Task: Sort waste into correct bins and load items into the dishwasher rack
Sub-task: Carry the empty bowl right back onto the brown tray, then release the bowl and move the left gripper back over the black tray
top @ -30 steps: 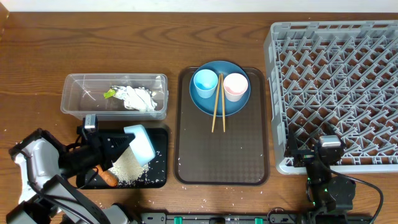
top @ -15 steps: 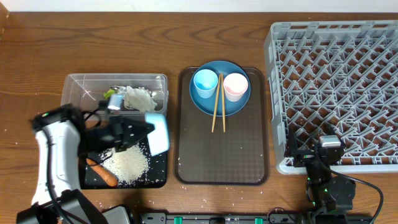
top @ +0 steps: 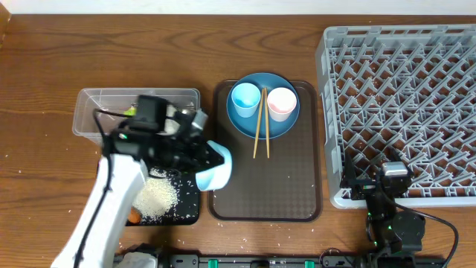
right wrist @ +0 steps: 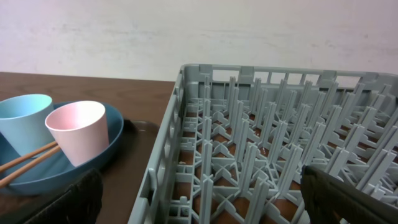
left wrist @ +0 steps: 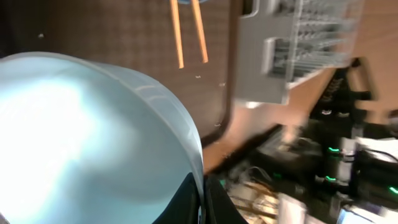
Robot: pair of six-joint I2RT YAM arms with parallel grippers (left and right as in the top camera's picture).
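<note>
A smooth, glossy pale blue-white round bowl (top: 216, 170) hangs tilted at lower centre, over the gap where the shallow black rectangular tray (top: 195, 210) meets the brown textured serving tray (top: 268, 190). The left gripper (top: 199, 156) is clenched on its rim. One heap of loose white rice grains (top: 156, 197) and one thin orange carrot (top: 134, 217) lie on the black tray. Above it, the clear plastic rectangular tub (top: 88, 112) holds a small yellow-green wrapper (top: 131, 112). At the top of the brown tray, one large round blue plate (top: 245, 128) carries two cups, a light-blue cup (top: 245, 99) and a pale pink cup (top: 282, 103), with two wooden chopsticks (top: 260, 126) between them. The grey plastic peg-lattice dishwasher rack (top: 401, 82) fills the right. At its lower edge the right gripper (top: 388, 179) is spread wide, grasping nothing.
</note>
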